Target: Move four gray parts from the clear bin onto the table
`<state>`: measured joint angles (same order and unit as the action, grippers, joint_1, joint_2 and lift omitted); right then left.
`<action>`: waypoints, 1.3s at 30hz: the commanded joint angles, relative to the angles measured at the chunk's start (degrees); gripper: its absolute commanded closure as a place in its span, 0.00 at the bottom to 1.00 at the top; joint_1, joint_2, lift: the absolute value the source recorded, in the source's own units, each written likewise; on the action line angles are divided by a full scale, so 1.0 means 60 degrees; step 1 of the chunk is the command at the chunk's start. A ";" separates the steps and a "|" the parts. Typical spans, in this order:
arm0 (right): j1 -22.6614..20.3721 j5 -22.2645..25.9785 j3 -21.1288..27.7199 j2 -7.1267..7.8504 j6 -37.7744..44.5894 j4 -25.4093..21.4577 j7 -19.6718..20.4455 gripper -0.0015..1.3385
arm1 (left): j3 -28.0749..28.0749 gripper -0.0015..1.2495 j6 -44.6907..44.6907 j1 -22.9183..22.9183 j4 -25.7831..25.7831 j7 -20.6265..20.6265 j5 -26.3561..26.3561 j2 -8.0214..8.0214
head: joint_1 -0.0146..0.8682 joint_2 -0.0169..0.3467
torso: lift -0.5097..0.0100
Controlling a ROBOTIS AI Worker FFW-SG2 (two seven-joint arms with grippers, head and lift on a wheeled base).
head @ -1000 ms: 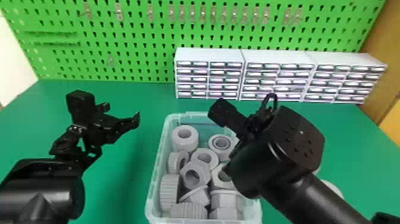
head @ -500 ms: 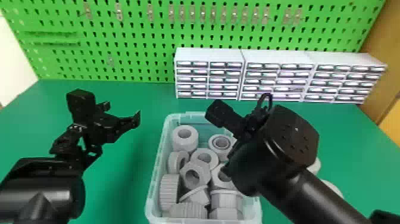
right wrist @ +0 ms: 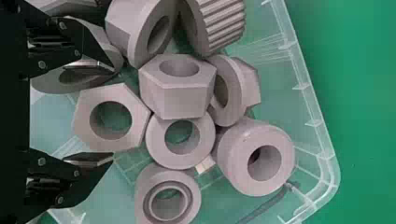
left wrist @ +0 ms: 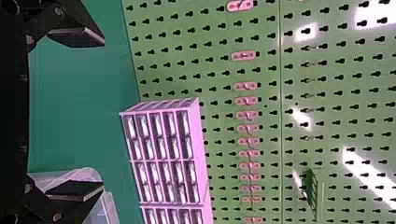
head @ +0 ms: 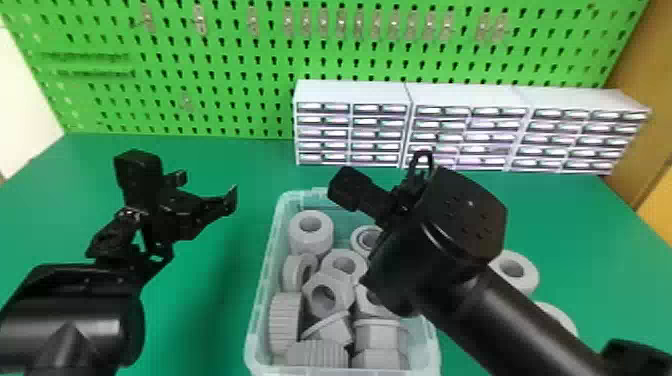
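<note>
My right gripper [head: 462,220] is above the clear bin [head: 261,295], which holds several gray parts [head: 311,232]. In the right wrist view, the right gripper [right wrist: 113,115] stands open, with a gray hexagonal nut [right wrist: 84,121] lying between and just past its fingertips, not clamped. Other gray rings and nuts [right wrist: 180,93] crowd around it. Two gray parts [head: 516,272] rest on the table right of the bin, partly behind the right arm. Left of the bin, my left gripper [head: 206,190] is parked over the table; in its wrist view the left gripper [left wrist: 103,114] is open and holds nothing.
White drawer cabinets [head: 350,122] line the back of the green table [head: 225,160], in front of a green pegboard [head: 240,75]. The right forearm crosses the bin's right wall. Bare table lies between the left arm and the bin.
The right arm has shifted to the left over the bin in the head view. My left arm has stayed where it was, and the parts in the bin look unmoved.
</note>
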<state>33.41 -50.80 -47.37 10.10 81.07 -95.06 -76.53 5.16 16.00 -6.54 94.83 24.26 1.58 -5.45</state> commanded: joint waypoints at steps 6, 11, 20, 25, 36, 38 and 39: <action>0.0218 0.0000 -0.0074 -0.0307 -0.0255 0.0624 0.0011 0.44 | -0.0026 0.16 0.0000 -0.0023 -0.0088 0.0000 -0.0014 0.0000 | 0.78 0.14 | 0.89; 0.0277 -0.0014 -0.0015 -0.0512 -0.0196 0.0873 0.0201 0.44 | -0.0055 0.16 0.0000 -0.0038 -0.0117 0.0000 -0.0014 0.0000 | 0.78 0.14 | 0.89; 0.0335 0.0704 0.0161 -0.0761 -0.0079 0.1093 0.1373 0.44 | -0.0084 0.16 0.0000 -0.0053 -0.0176 0.0000 0.0015 0.0000 | 0.78 0.14 | 0.89; 0.0423 0.1626 0.0117 -0.0849 -0.0240 0.1298 0.2384 0.44 | -0.0084 0.16 0.0000 -0.0053 -0.0176 0.0000 0.0015 0.0000 | 0.78 0.14 | 0.89; 0.0687 0.3589 -0.0279 -0.0864 -0.0870 0.1854 0.3556 0.44 | -0.0084 0.16 0.0000 -0.0053 -0.0176 0.0000 0.0015 0.0000 | 0.78 0.14 | 0.89; 0.0702 0.3750 -0.0323 -0.0864 -0.0943 0.1898 0.3673 0.44 | -0.0084 0.16 0.0000 -0.0053 -0.0190 0.0000 0.0015 0.0000 | 0.78 0.14 | 0.89; 0.0716 0.3809 -0.0352 -0.0864 -0.0987 0.1928 0.3717 0.44 | -0.0084 0.16 0.0000 -0.0053 -0.0190 0.0000 0.0015 0.0000 | 0.78 0.14 | 0.89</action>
<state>37.40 -30.19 -48.72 4.92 76.16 -84.15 -54.94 4.68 16.00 -6.84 93.75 24.26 1.72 -5.45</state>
